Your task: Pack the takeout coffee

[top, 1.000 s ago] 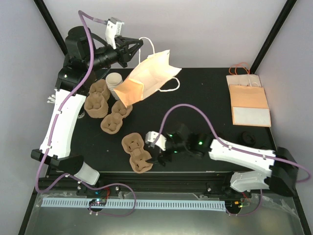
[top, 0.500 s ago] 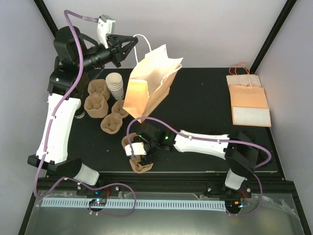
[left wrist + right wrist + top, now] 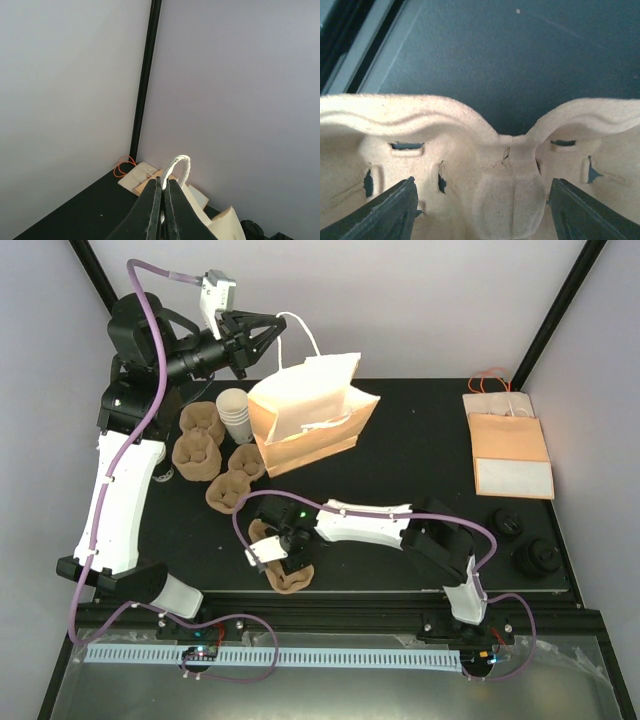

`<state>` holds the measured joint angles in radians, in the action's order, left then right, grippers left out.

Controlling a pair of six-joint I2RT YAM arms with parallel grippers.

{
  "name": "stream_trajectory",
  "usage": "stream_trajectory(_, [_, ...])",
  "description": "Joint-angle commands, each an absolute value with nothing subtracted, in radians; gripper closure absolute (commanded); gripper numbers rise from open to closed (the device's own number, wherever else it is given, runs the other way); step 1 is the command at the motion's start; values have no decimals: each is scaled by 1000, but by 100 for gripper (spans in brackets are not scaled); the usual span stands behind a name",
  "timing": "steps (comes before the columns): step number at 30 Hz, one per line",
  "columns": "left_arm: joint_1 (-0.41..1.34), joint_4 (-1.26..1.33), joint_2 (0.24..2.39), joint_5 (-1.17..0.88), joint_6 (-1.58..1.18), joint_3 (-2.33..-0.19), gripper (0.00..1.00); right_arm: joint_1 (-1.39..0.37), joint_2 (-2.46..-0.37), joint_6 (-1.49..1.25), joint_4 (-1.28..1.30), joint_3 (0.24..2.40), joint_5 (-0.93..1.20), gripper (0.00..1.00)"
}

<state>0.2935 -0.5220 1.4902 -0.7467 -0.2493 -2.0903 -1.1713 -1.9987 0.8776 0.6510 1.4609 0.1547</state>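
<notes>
My left gripper [image 3: 268,332] [image 3: 161,189] is shut on the white cord handle [image 3: 180,162] of the brown paper bag [image 3: 310,410], which hangs open-mouthed above the mat at the back. My right gripper [image 3: 274,553] [image 3: 490,212] is open, low over the front pulp cup carrier [image 3: 285,565] [image 3: 510,170]. Its fingers sit in the two wells on either side of the carrier's middle ridge, short of touching it. Two round black tops [image 3: 507,523] [image 3: 536,558] stand at the right front; from above I cannot tell which is the takeout coffee.
A stack of lidless white cups [image 3: 235,410] stands left of the bag. More pulp carriers [image 3: 200,440] [image 3: 235,482] lie beside it. Flat folded paper bags [image 3: 510,445] lie at the back right. The table's front edge [image 3: 330,592] runs just in front of the right gripper.
My right arm turned and came down to the near carrier and its jaws narrowed around the middle ridge. The left gripper lifted the handle and the bag swung round to face right.
</notes>
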Motion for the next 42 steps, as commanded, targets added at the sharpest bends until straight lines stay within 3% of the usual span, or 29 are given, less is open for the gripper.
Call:
stream_trajectory(1, [285,-490,1470,-784,-243,-2101,99,-1172,-2039,930,724,1499,81,27])
stream_trajectory(13, [285,-510,1478,-756,-206,-2102,98,-1172,-2098,951,716,1548,35,26])
stream_trajectory(21, [285,-520,1482,-754,-199,-2102,98,-1172,-2065,940,720,1557,53,43])
stream_trajectory(32, [285,-518,1501,-781,-212,-2095,98,-1183,-1713,817,578,1324,102,46])
stream_trajectory(42, [314,-492,1530,-823,-216,-2029,98,-1201,-1197,553,402,1004,273,46])
